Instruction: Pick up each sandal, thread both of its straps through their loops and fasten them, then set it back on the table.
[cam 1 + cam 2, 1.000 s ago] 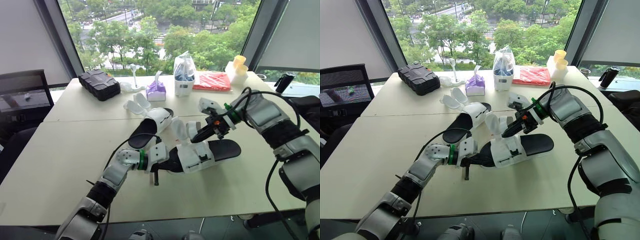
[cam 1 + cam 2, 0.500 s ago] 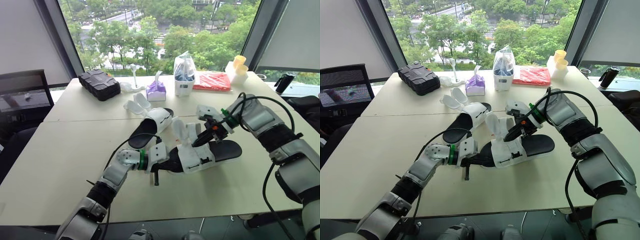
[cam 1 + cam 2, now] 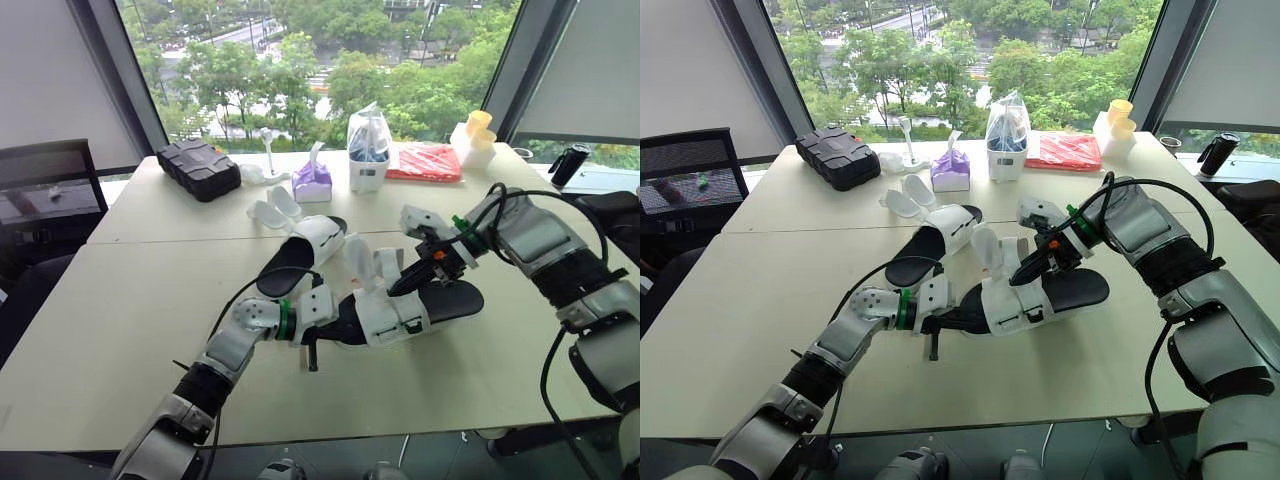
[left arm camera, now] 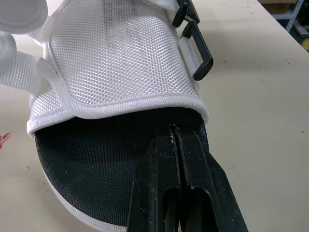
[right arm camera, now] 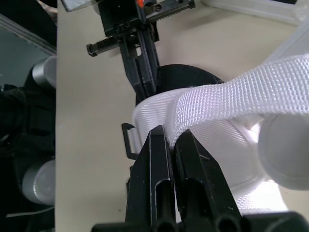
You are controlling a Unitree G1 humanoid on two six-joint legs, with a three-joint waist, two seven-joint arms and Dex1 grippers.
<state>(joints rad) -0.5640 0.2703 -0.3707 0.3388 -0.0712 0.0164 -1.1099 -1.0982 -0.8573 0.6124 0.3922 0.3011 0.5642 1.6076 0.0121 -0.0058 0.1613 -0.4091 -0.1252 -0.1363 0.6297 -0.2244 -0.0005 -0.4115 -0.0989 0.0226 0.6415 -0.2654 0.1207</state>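
I am watching the near sandal (image 3: 402, 308) sitting at the middle of the table (image 3: 120, 330), a little toward the front edge, with its black heel pointing to the right edge. I cannot tell whether its toe is resting on the tabletop or hanging just above it.

The left gripper (image 4: 175, 133) is coming in from the toe end with its two black fingers pressed together on the black footbed, tucked just under the rim of the white mesh upper. Two black loops (image 4: 197, 52) are standing out on the side of that upper with nothing threaded through them.

The right gripper (image 5: 171, 137) is reaching over the sandal from the right and pinching a white webbing strap (image 5: 231, 92) between its fingers. In the head views that strap is rising off the upper toward the window edge, with a second loose strap (image 3: 357, 258) standing up beside it.

The far sandal (image 3: 303, 252) is lying just behind the near one, toward the window edge, with its two straps (image 3: 274, 212) splayed open and flat on the table.

Along the window edge, well apart from the work, I am seeing a black case (image 3: 198, 168) near the left corner, a purple tissue pack (image 3: 312, 184), a clear bag (image 3: 368, 148), a red packet (image 3: 425, 162) and yellow cups (image 3: 478, 128) toward the right corner.
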